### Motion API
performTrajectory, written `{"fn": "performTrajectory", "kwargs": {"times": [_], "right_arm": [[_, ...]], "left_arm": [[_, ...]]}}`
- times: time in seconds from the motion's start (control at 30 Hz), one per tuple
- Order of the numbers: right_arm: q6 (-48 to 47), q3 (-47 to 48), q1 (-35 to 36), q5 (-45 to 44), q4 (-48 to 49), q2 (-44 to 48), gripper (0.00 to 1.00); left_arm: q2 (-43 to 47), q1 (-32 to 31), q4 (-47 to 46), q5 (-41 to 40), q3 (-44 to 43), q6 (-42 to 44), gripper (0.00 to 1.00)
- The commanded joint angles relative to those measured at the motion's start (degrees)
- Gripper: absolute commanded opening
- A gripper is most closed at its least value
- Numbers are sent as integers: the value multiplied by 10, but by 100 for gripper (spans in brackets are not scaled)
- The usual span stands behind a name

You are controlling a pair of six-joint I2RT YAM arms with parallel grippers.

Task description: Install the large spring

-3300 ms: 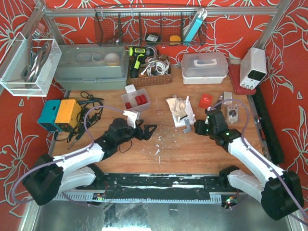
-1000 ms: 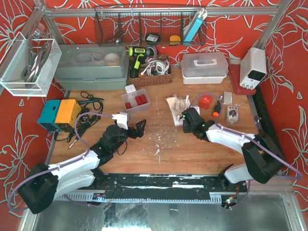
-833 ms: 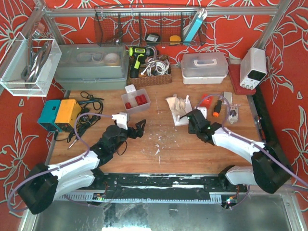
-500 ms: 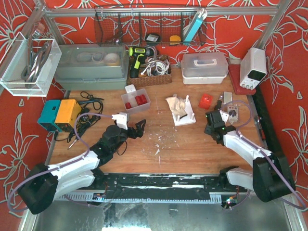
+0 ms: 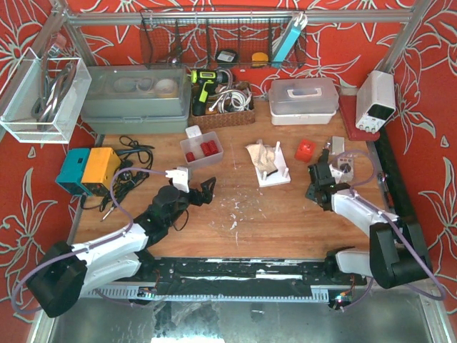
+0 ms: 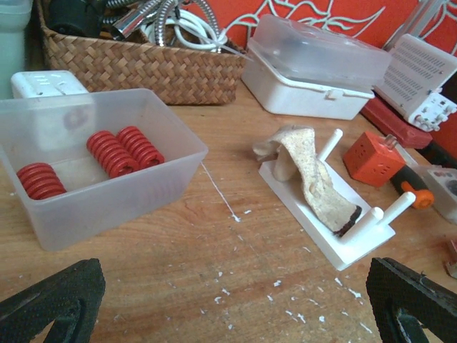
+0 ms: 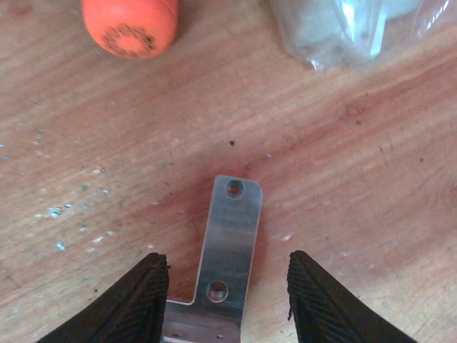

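Raised above the tabletop (image 6: 214, 286), the left gripper (image 6: 228, 314) stood spread wide, facing the clear bin (image 6: 153, 189) where three red springs (image 6: 118, 148) lay on their sides, thick and close-wound, two touching and one apart. Right of the bin sat a white peg base (image 6: 325, 232) draped with a rag (image 6: 310, 179). The right gripper (image 7: 228, 304) was spread too, straddling a flat metal bracket (image 7: 234, 236).

A brown woven basket (image 6: 143, 61) of cables stands at the back of the wooden desk (image 5: 271, 214), just beside a white lidded plastic box (image 5: 303, 100). A small orange cube (image 5: 305, 149) sits nearer the middle. A flat L-shaped metal bracket (image 7: 227, 250) lies on the wood, apart from a round orange handle end (image 7: 130, 25). A teal-and-yellow box (image 5: 88, 169) sits at the left edge.
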State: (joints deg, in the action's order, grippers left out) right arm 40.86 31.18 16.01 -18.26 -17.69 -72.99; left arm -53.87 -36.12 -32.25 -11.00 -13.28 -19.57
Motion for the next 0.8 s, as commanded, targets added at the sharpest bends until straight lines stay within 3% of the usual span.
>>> {"fn": "performTrajectory", "kwargs": {"times": [0.0, 0.2, 0.3, 0.4, 0.77], "right_arm": [[-31, 35, -3, 8, -33, 40, 52], [-102, 92, 20, 66, -40, 86, 56], [-137, 116, 81, 55, -14, 78, 58], [-157, 150, 137, 47, -2, 36, 59], [-220, 268, 227, 37, 72, -158, 55]], "left_arm": [[-9, -3, 1, -31, -3, -13, 99], [-63, 9, 13, -20, -18, -45, 99], [-71, 10, 18, -13, -26, -44, 99], [-61, 11, 18, -18, -22, -41, 99], [-13, 11, 7, -48, -1, -32, 99]]}}
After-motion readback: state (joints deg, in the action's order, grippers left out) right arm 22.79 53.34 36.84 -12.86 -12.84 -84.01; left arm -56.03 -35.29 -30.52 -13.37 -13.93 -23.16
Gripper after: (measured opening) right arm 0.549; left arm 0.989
